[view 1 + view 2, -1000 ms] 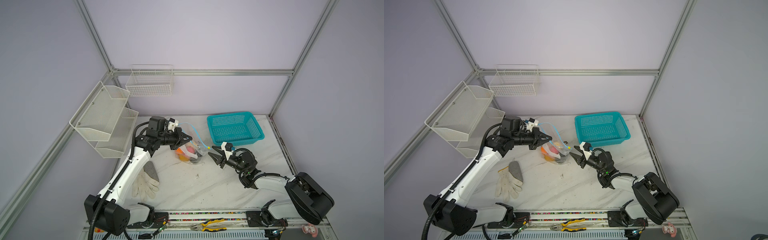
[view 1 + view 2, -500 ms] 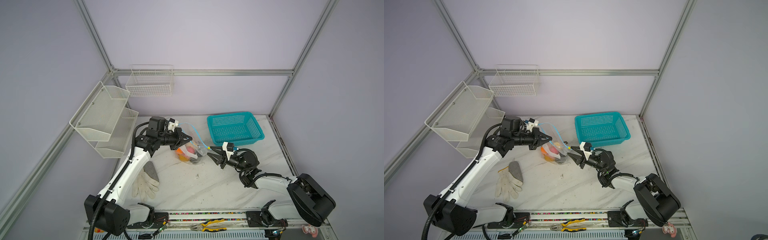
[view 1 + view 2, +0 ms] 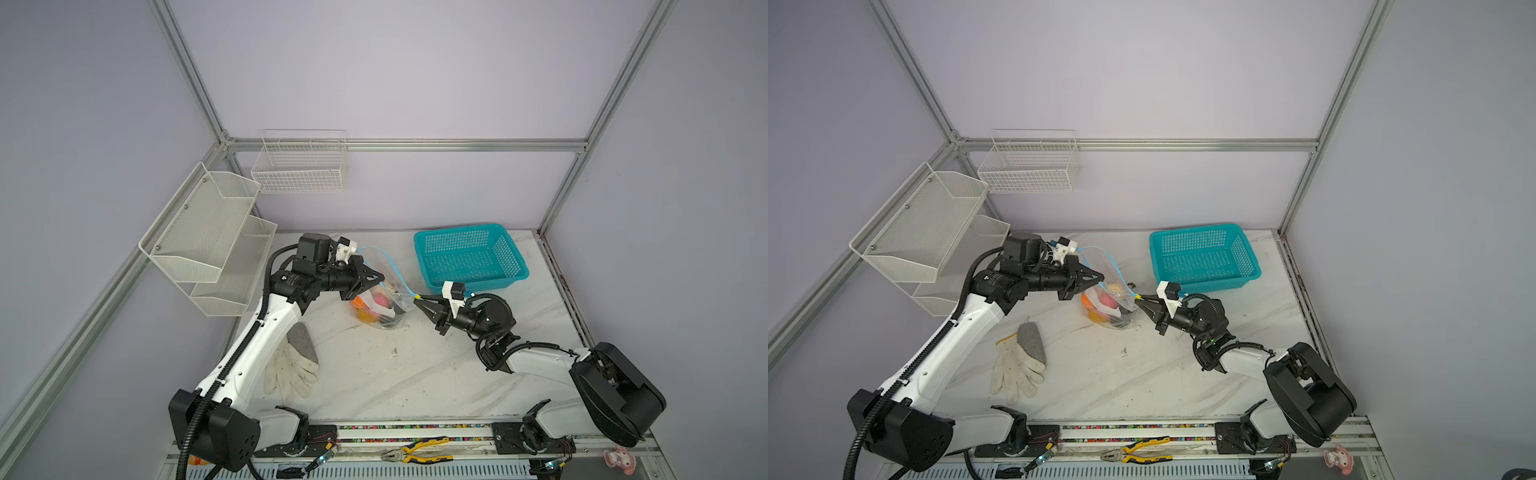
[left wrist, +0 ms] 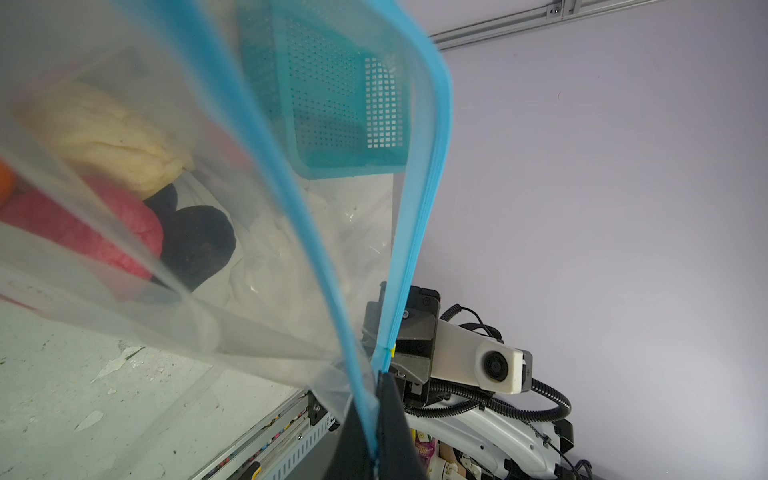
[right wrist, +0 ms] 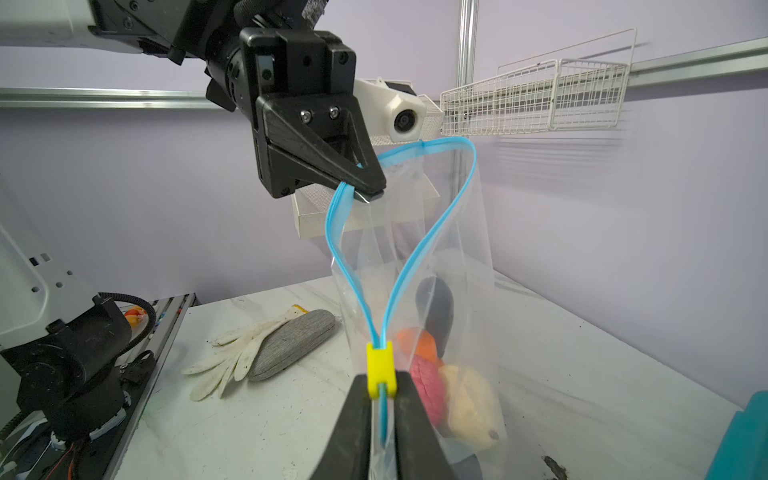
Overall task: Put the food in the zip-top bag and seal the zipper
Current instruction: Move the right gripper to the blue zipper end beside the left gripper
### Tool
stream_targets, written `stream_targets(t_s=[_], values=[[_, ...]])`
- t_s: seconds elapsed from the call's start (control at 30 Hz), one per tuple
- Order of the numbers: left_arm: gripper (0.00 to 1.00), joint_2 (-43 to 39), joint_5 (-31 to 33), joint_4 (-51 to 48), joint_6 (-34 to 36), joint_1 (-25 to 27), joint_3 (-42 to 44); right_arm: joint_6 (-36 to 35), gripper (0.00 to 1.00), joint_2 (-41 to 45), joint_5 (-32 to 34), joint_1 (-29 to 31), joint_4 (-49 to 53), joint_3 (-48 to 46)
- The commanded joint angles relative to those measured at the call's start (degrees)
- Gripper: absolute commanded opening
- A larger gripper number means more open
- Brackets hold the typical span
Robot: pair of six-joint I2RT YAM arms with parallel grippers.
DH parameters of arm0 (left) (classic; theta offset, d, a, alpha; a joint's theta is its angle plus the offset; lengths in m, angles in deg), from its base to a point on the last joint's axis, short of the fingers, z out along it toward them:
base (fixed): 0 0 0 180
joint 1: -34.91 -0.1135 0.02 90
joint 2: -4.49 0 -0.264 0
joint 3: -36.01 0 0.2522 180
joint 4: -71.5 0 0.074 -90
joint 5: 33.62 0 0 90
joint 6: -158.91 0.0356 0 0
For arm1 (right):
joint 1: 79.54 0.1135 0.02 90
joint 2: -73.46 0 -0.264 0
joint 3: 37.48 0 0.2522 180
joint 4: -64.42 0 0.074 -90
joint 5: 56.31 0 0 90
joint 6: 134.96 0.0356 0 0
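Even, diffuse light fills both top views. A faint brighter patch sits midway on the back wall [image 3: 395, 104], and shadows on the table [image 3: 415, 374] are soft and short. The posts [image 3: 188, 70] splay toward the corners, as a wide lens shows them. In the left wrist view the bag [image 4: 124, 62], close to the lens, is blurred and milky. In the right wrist view the wire basket [image 5: 540, 95] casts a faint striped shadow.

Lilac walls [image 3: 415, 83], aluminium frame [image 3: 415, 144], white wire racks [image 3: 299, 166] above a marbled tabletop [image 3: 395, 374]
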Motion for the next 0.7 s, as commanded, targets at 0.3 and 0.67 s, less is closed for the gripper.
stream_targets(t_s=[0.3, 0.67], values=[[0.00, -2.4, -0.5, 1.8, 0.2, -0.4, 1.4, -1.7, 0.06, 0.4, -1.4, 0.0, -0.8, 0.7], [0.17, -3.1, 0.4, 1.4, 1.6, -0.4, 1.0, -8.1, 0.00, 4.8, -2.3, 0.0, 9.7, 6.6]])
